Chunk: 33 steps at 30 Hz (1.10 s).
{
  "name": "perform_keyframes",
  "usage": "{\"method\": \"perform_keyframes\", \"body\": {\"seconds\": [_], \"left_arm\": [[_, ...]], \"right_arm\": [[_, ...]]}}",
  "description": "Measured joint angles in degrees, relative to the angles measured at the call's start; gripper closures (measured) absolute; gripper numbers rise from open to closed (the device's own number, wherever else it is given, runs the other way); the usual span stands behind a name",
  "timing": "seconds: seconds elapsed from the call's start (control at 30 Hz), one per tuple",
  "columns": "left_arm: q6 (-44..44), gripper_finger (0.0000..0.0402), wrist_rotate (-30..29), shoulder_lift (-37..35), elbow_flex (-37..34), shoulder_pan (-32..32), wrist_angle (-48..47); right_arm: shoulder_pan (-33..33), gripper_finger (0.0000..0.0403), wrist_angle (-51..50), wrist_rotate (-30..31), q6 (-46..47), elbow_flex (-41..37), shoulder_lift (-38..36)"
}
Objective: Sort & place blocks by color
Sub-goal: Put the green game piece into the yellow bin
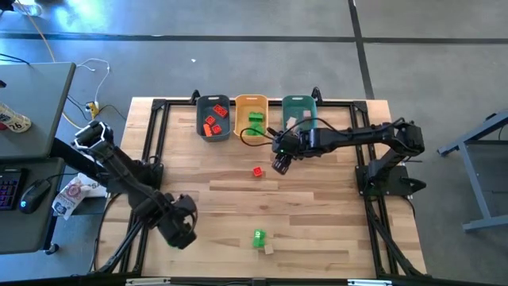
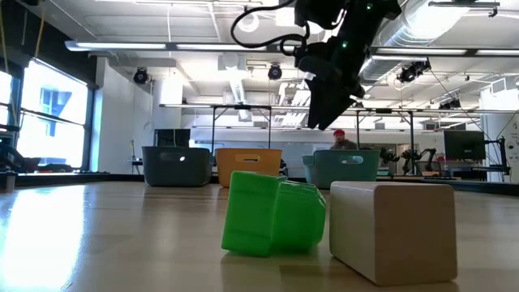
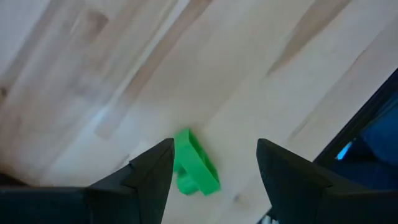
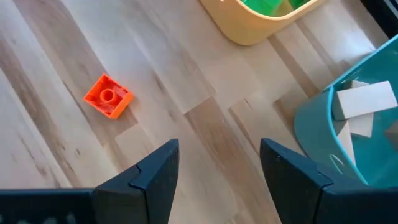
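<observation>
A red-orange block (image 1: pixel 257 171) (image 4: pixel 108 95) lies flat on the table's middle. My right gripper (image 1: pixel 280 164) (image 4: pixel 219 146) (image 2: pixel 324 101) hangs open above the table just right of it, touching nothing. A green block (image 1: pixel 259 237) (image 2: pixel 272 212) (image 3: pixel 194 167) and a tan block (image 1: pixel 269 249) (image 2: pixel 393 227) rest side by side near the near edge. My left gripper (image 1: pixel 184 230) (image 3: pixel 214 146) is open, left of the green block and apart from it. More red, green and tan blocks lie in the three bins.
Along the far edge stand a blue-grey bin (image 1: pixel 213 117) with red blocks, an orange-yellow bin (image 1: pixel 252 103) (image 4: pixel 249 28) with green blocks, and a teal bin (image 1: pixel 298 103) (image 4: pixel 323 134) with tan blocks. A black frame rims the table. A person shows far behind in the low view.
</observation>
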Motion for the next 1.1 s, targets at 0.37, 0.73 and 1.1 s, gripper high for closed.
{"method": "perform_keyframes", "body": {"seconds": [0.37,0.73,1.1], "left_arm": [[-18.20,0.0188,-3.84,0.49,0.00,-7.47,0.02],[-28.50,0.0188,-4.03,6.45,0.00,-11.26,0.10],[-34.18,0.0188,-0.75,12.80,0.00,-12.23,0.79]], "right_arm": [[2.72,0.0192,0.02,0.02,-0.13,0.02,0.01],[4.90,0.0192,0.86,0.04,-0.15,0.02,0.05],[6.77,0.0192,1.01,0.02,-0.15,0.04,0.06]]}}
